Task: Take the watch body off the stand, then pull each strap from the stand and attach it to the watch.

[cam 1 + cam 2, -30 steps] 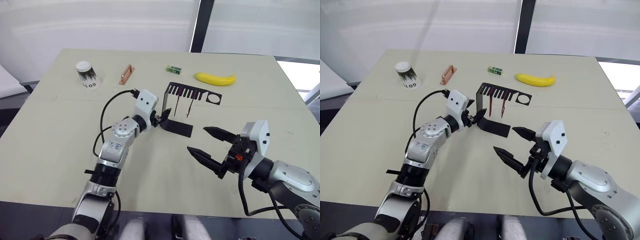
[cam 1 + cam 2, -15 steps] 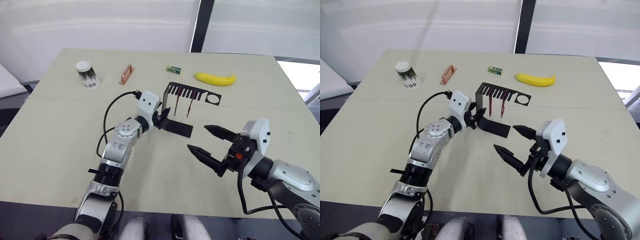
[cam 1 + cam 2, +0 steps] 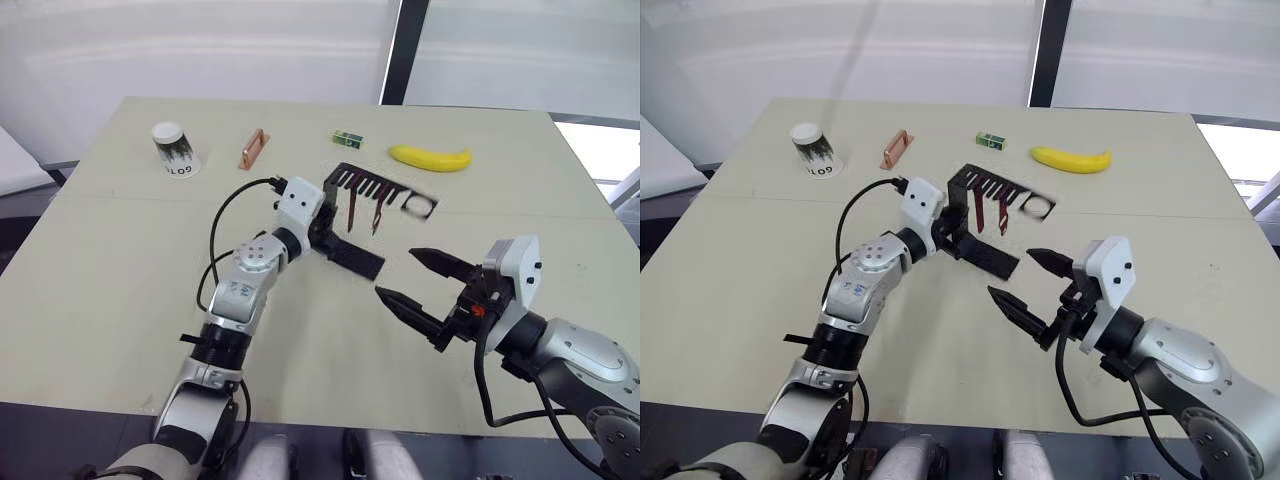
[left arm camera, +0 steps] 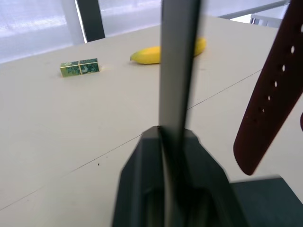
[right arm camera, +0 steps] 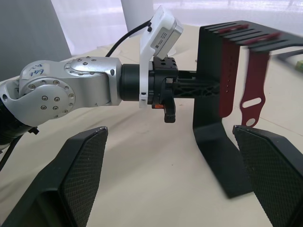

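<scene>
The black stand [image 3: 356,258] sits mid-table, its comb top reaching toward the banana. Two dark-red straps [image 3: 353,209] [image 3: 379,214] hang from the comb slots; the right wrist view shows them too [image 5: 227,80] [image 5: 253,90]. My left gripper [image 3: 319,236] is shut on the stand's thin upright wall [image 4: 177,71], which runs straight up between its fingers. My right gripper [image 3: 396,274] hovers open in front of the stand, a short way from its foot, with nothing between its fingers [image 5: 80,179]. The watch body is out of view.
Along the far side of the table lie an upturned white paper cup [image 3: 175,150], a copper-coloured bar [image 3: 253,148], a small green box [image 3: 346,138] and a banana [image 3: 430,157]. Bare tabletop [image 3: 120,290] lies to the left and in front.
My left gripper has reached the stand's upright wall and shut on it. The stand has shifted slightly, its ring end blurred. The right arm has not moved.
</scene>
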Controlling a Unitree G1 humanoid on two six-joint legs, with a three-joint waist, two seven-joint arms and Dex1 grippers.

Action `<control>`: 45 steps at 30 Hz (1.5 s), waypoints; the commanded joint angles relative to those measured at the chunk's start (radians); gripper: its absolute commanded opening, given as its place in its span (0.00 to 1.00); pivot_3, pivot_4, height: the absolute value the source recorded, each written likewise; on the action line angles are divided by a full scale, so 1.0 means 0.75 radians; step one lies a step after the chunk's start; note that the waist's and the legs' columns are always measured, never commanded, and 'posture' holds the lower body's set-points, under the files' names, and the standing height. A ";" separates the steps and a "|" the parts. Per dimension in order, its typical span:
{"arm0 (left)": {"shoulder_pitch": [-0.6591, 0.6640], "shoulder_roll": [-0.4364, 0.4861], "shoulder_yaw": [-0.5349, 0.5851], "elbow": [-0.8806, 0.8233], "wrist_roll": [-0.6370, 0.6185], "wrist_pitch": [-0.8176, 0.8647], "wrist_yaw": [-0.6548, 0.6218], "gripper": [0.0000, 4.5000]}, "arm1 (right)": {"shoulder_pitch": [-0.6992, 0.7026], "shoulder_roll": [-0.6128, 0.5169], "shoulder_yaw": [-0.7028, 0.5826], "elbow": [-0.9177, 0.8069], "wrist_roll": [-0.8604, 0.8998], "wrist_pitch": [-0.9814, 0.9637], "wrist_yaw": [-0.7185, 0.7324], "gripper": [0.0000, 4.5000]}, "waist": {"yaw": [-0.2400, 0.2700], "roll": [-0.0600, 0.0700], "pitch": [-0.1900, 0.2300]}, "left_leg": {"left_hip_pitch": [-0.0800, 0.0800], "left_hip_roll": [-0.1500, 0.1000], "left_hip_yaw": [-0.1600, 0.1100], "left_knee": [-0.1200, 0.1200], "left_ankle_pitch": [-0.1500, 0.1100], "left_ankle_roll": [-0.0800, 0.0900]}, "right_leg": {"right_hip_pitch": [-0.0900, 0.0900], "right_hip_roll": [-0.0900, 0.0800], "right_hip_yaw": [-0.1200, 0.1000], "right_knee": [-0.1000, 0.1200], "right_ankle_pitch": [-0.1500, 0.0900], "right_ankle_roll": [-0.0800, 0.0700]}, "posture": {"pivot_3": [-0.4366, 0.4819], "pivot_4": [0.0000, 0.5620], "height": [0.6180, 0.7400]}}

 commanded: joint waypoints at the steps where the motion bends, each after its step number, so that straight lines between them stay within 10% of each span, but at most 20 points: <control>1: -0.021 -0.017 0.000 -0.040 0.022 -0.008 0.033 0.01 | -0.002 0.003 -0.026 -0.041 0.006 -0.010 -0.030 1.00 | 0.000 0.000 0.000 | 0.000 0.000 0.000 0.000 0.000 0.000 | 0.000 0.000 0.000 0.000 0.000 0.000 | 0.48 0.27 1.00; 16: 0.010 -0.117 0.060 -0.140 0.061 0.125 0.280 0.01 | -0.188 0.072 0.150 -0.095 -0.122 0.183 -0.412 1.00 | -0.001 0.000 0.000 | -0.002 0.000 0.000 0.000 0.001 -0.001 | -0.002 0.000 0.000 0.000 0.000 0.000 | 0.48 0.27 1.00; 31: 0.019 -0.171 0.044 -0.157 0.073 0.166 0.352 0.01 | -0.547 0.527 0.437 0.091 -0.477 0.445 -0.868 1.00 | -0.005 0.000 0.000 | -0.006 0.000 0.000 0.001 0.002 -0.001 | -0.007 0.000 -0.001 0.001 0.000 0.000 | 0.48 0.27 1.00; 35: 0.022 -0.168 0.040 -0.166 0.078 0.173 0.351 0.00 | -0.587 0.619 0.474 0.170 -0.584 0.428 -0.866 0.73 | -0.006 0.000 -0.001 | -0.014 -0.001 0.000 0.003 0.003 -0.002 | -0.019 -0.001 0.000 0.012 0.000 0.000 | 0.48 0.27 1.00; 45: 0.017 -0.157 0.022 -0.179 0.102 0.166 0.344 0.00 | -0.664 0.777 0.484 0.348 -0.781 0.359 -0.828 0.73 | -0.012 0.000 -0.001 | -0.015 -0.001 0.001 0.003 0.004 -0.004 | -0.021 -0.001 0.000 0.015 0.000 0.000 | 0.48 0.27 1.00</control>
